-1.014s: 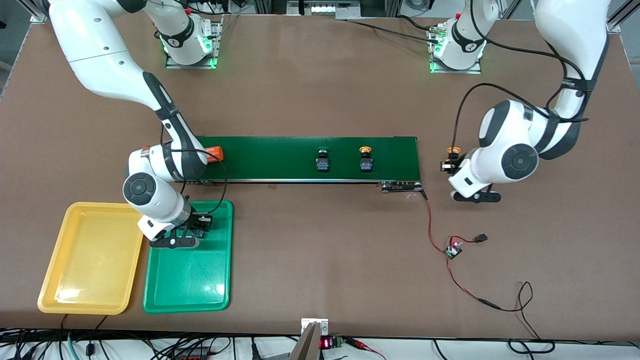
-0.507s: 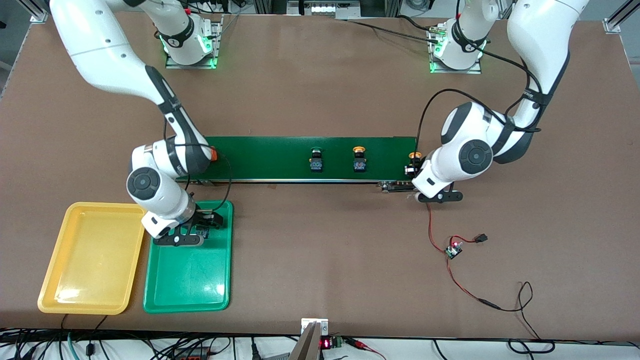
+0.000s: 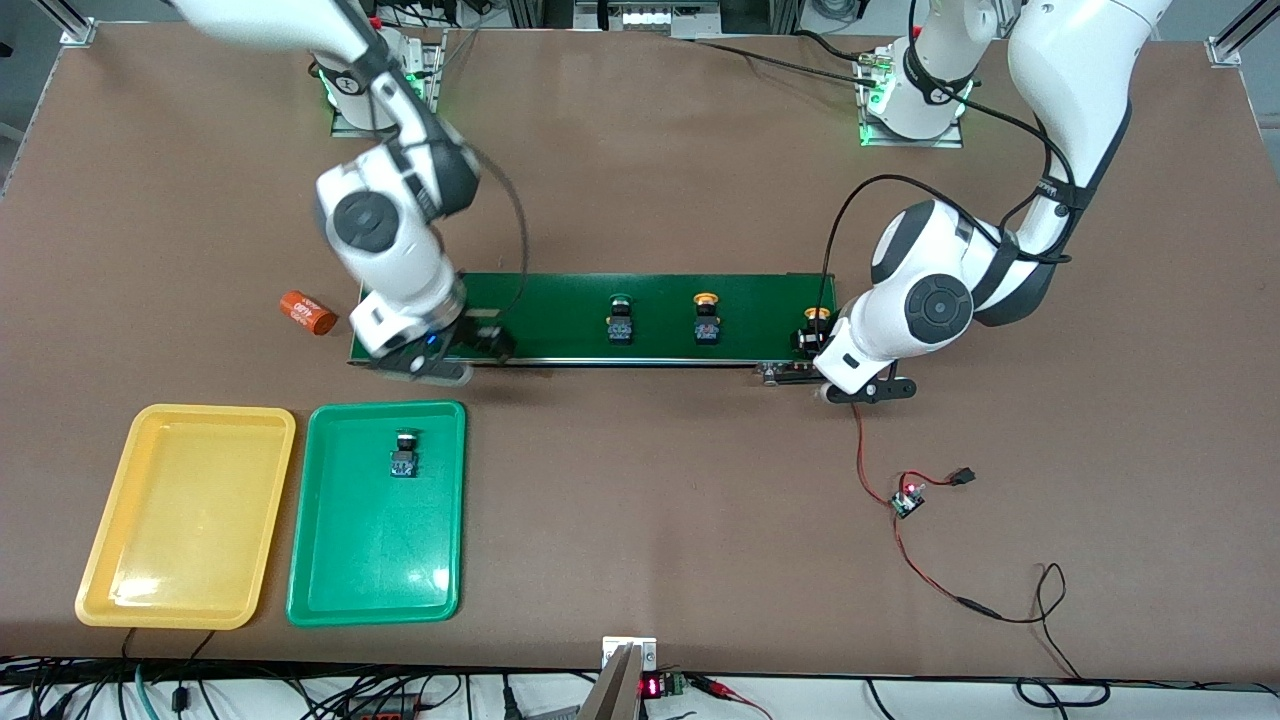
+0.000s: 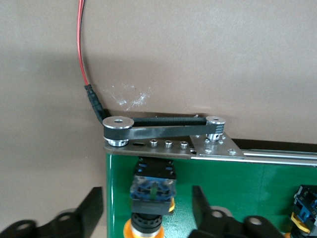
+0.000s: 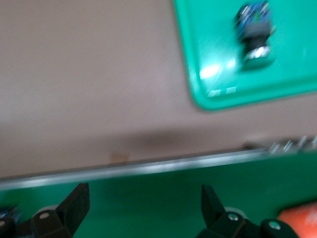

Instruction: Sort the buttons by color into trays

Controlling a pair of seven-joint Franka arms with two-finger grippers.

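Front view: 1 green button (image 3: pixel 404 455) in green tray (image 3: pixel 340 560); both grippers' fingers apart over belt (image 3: pixel 560 300).

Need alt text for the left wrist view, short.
The open left gripper straddles a yellow-capped button lying at the end of the green conveyor belt, fingers either side and not touching it. Above them are the belt's drive pulleys, a red wire and the brown table.

Orange cylinder (image 3: pixel 307 312): print present; not legible
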